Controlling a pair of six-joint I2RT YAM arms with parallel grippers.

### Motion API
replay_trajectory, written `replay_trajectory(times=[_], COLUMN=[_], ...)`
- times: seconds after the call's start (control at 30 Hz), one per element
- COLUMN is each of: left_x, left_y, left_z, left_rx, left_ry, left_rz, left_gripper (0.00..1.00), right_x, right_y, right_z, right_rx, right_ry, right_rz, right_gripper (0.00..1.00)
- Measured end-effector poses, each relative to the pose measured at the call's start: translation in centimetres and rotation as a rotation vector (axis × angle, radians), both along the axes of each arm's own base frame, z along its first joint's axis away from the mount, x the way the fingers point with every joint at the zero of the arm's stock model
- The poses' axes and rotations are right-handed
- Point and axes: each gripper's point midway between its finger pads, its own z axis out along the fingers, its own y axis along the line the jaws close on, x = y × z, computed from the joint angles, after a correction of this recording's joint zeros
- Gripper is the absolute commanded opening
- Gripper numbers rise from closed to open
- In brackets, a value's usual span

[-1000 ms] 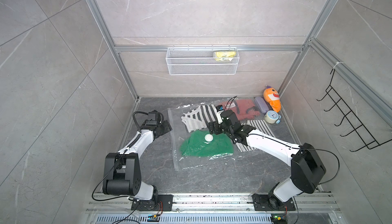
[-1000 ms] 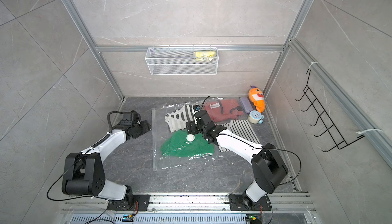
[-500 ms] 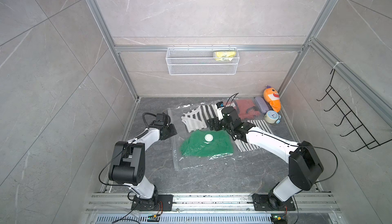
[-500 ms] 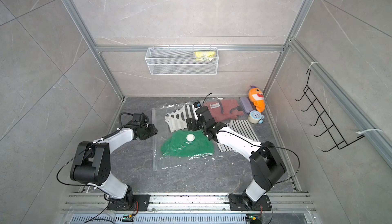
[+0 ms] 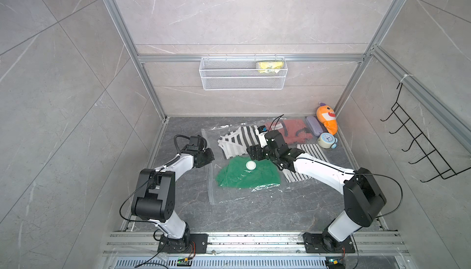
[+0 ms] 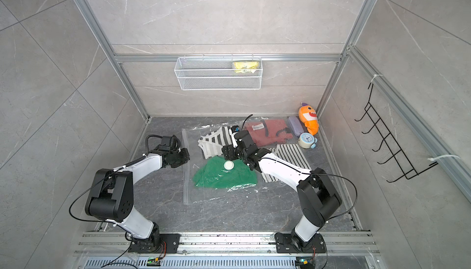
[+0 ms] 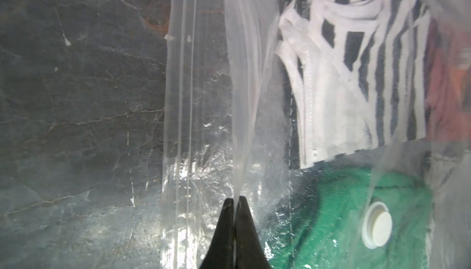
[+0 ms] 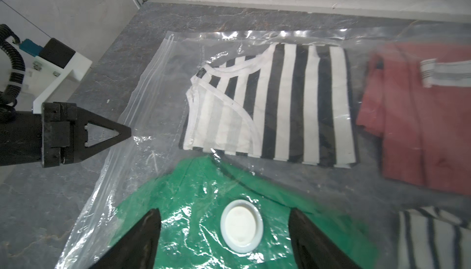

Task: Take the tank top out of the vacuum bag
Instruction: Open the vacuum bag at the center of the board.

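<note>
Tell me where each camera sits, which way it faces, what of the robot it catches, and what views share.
Both top views: high in front, looking down at the vacuum bag; left arm and right arm show whole.
Left wrist: on the left arm, looking along the shut left gripper pinching the bag, toward the striped tank top.
Right wrist: on the right arm, looking down past the open right gripper at the white valve; the left gripper shows too.
Shared: both wrist views show valve and tank top.
</note>
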Motion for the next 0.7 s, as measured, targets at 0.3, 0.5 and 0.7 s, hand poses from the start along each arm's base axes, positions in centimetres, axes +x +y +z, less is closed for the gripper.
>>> replay_trajectory(times=[0.3, 0.5, 0.7], left_x=[-0.2, -0.3, -0.3], left_y=[-3.1, -4.0, -4.7], left_z=[3.8, 4.0, 4.6], left_rx=[-0.052, -0.074, -0.091], left_ry=[-0.091, -0.09, -0.097], left_rz=[-0.069, -0.083, -0.084], left_gripper=[0.0, 0.0, 0.0], right_x=[-3.4, -5.3, -5.8], right_y=[7.6, 11.6, 14.1], right_z=[-2.7, -3.6, -3.7], right_rx=[0.165, 0.22, 0.26], right_ry=[0.163, 0.214, 0.208], right_rz=[0.16, 0.208, 0.2], right_gripper=[0.82, 0.84, 0.84])
